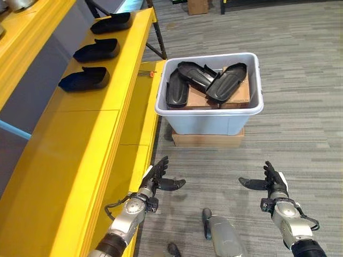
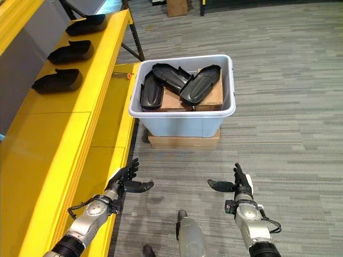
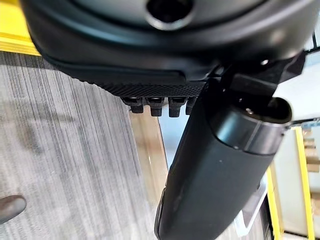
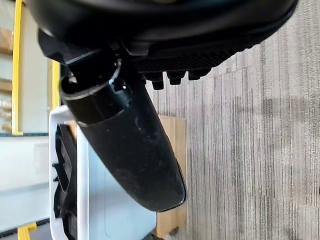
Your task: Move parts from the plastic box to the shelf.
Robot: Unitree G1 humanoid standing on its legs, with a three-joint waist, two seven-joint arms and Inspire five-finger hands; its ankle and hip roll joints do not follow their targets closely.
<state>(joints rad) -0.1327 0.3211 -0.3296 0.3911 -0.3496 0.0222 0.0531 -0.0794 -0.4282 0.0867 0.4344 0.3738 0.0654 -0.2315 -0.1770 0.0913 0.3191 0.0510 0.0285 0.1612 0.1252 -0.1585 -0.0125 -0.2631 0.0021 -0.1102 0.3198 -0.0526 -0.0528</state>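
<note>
A white plastic box [image 1: 209, 120] stands on a flat cardboard base [image 1: 208, 140] on the carpet, holding black moulded parts [image 1: 210, 80] on top of brown cartons. On the yellow shelf [image 1: 80, 144] to the left lie three more black parts [image 1: 84, 78] in a row. My left hand [image 1: 155, 181] hovers low beside the shelf's edge, fingers straight, thumb out, holding nothing. My right hand [image 1: 272, 183] hangs level with it on the right, also open and empty. Both hands are short of the box, nearer me.
A lower yellow ledge [image 1: 140, 115] runs between the shelf and the box, with a small orange-handled tool [image 1: 146, 74] on it. A black frame leg [image 1: 155, 48] stands behind the box. A cardboard carton [image 1: 198, 6] sits far back. Grey carpet spreads right of the box.
</note>
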